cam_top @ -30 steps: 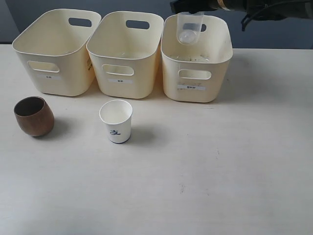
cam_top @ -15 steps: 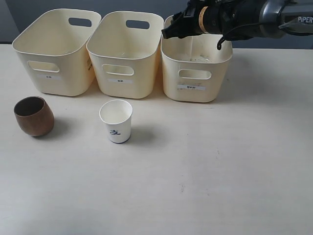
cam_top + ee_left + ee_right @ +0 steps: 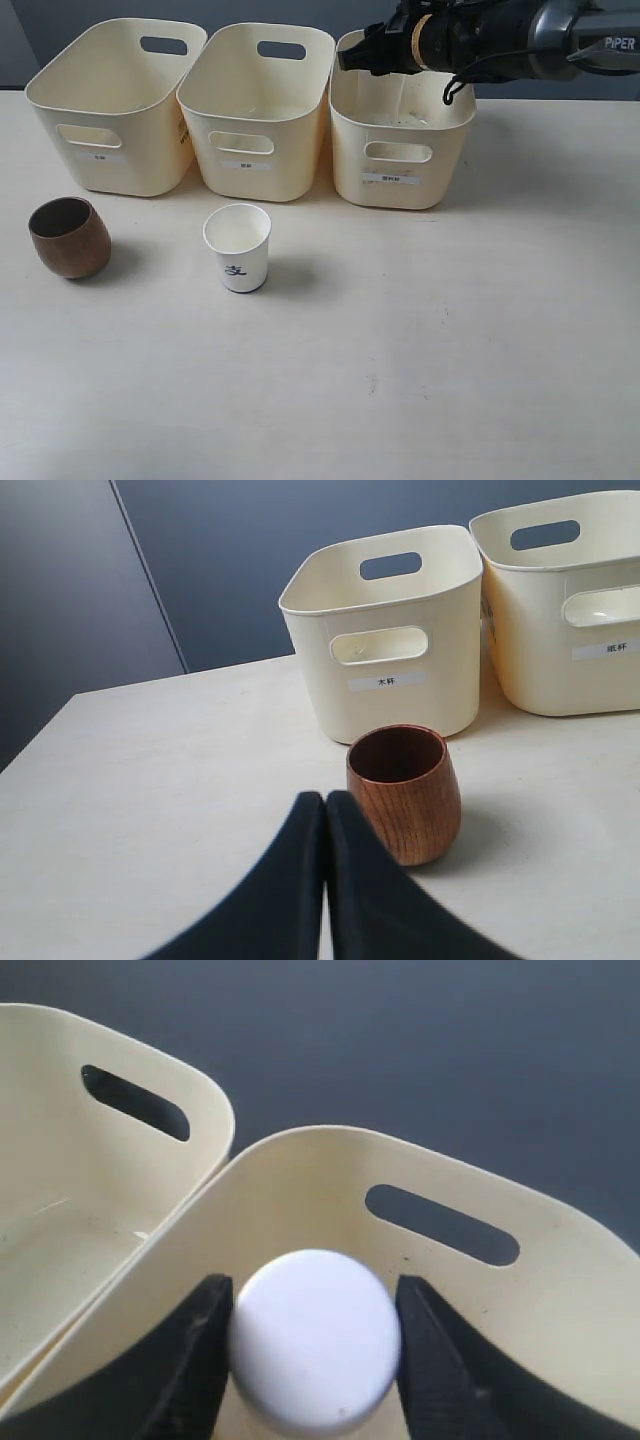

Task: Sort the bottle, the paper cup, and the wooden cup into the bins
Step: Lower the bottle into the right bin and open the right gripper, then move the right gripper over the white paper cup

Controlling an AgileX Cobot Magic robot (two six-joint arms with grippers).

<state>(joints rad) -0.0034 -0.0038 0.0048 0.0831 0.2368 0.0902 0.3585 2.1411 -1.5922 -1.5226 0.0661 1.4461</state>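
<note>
Right hand [image 3: 312,1345] clamped on bottle [image 3: 314,1340] over right bin [image 3: 400,120]; left hand [image 3: 325,810] fingers together near wooden cup [image 3: 404,792].

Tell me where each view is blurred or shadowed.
Exterior view: sharp, even light; soft shadows fall to the right of the wooden cup and paper cup. Left wrist view: the left gripper is a black, featureless shape up close. Right wrist view: the bottle's white cap and the right gripper's fingers look soft; the bin rim behind is clearer.
</note>
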